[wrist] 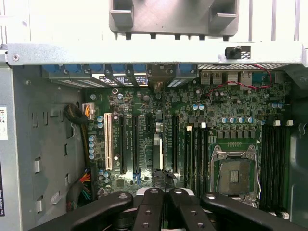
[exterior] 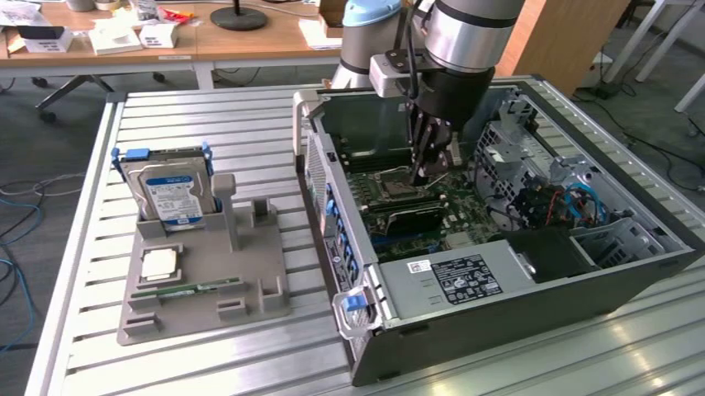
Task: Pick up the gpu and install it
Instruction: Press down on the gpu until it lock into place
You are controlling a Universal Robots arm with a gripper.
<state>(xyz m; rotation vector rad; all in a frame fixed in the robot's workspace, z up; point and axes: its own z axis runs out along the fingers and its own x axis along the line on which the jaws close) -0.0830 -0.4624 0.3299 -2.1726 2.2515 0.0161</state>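
Hovering with fingers pressed together just above the gpu, already off the worktop and on the motherboard; seating looking unconfirmed.

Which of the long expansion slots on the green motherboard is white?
The white plastic slot closest to the orange and black cables; the other slots are black.
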